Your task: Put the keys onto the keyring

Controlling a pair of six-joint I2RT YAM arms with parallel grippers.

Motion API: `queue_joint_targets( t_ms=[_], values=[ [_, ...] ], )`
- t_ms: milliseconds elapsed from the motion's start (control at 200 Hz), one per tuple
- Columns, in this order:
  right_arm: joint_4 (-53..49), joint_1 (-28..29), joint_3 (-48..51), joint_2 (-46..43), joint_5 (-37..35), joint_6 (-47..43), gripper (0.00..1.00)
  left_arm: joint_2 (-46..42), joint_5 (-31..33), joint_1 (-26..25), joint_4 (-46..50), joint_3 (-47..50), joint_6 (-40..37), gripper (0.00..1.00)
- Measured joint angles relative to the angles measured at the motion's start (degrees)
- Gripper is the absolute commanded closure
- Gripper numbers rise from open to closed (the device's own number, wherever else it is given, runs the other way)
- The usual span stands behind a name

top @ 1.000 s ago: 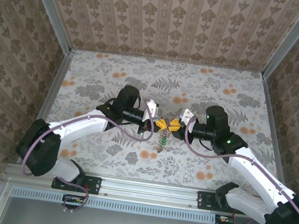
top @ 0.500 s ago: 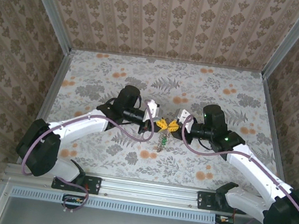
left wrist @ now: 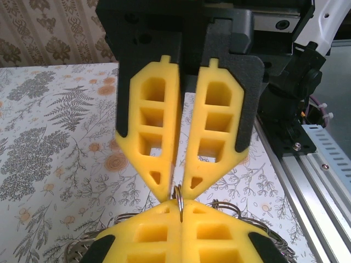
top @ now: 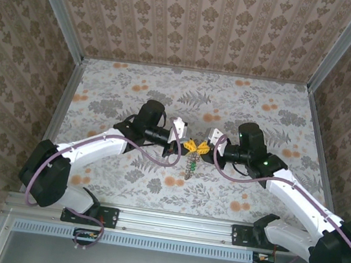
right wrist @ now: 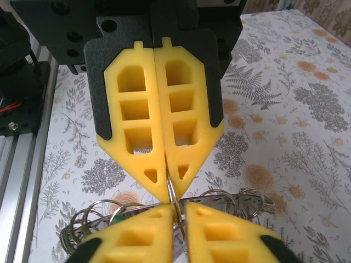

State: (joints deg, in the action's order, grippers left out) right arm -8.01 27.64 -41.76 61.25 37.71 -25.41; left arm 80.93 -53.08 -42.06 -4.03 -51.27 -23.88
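Note:
My two grippers meet tip to tip above the middle of the table. A thin metal keyring (left wrist: 178, 192) stands on edge between them. The left gripper (top: 189, 145) (left wrist: 181, 204) is shut on its lower part, yellow pads pressed together. The right gripper (top: 203, 147) (right wrist: 179, 208) is closing on the same keyring (right wrist: 171, 190) from the opposite side, with only the wire in its narrow gap. Below them hangs a bunch of metal rings and keys (top: 191, 166) with a green tag (right wrist: 118, 218). How the bunch joins the held ring is hidden by the pads.
The floral tabletop (top: 135, 93) lies under both arms. Patterned walls close in the back and sides. An aluminium rail (top: 175, 226) with the arm bases runs along the near edge. Loose cable loops hang beside each wrist.
The right gripper's fingers are closing on the ring, and its wrist has edged slightly left. The left gripper has stayed shut and still.

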Motion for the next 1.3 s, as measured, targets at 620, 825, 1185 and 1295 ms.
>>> queue_joint_targets(
  t_ms=[620,825,1185,1295],
  values=[
    [-2.6,0.3,-0.6,0.0,-0.9,0.0,1.0,0.0,4.5,-0.8,12.3,-5.0,-6.7,0.85],
    [-4.2,0.5,-1.1,0.0,-1.5,-0.2,1.0,0.8,6.5,-1.9,15.7,-7.0,-8.4,0.85],
    [-6.4,0.8,-1.6,0.0,-2.8,-0.4,1.0,2.8,8.7,-3.2,17.7,-8.9,-9.1,0.94],
    [-7.5,0.9,-1.9,0.0,-3.5,-1.1,1.0,2.8,9.5,-3.4,18.3,-9.1,-9.4,1.0]
  ],
)
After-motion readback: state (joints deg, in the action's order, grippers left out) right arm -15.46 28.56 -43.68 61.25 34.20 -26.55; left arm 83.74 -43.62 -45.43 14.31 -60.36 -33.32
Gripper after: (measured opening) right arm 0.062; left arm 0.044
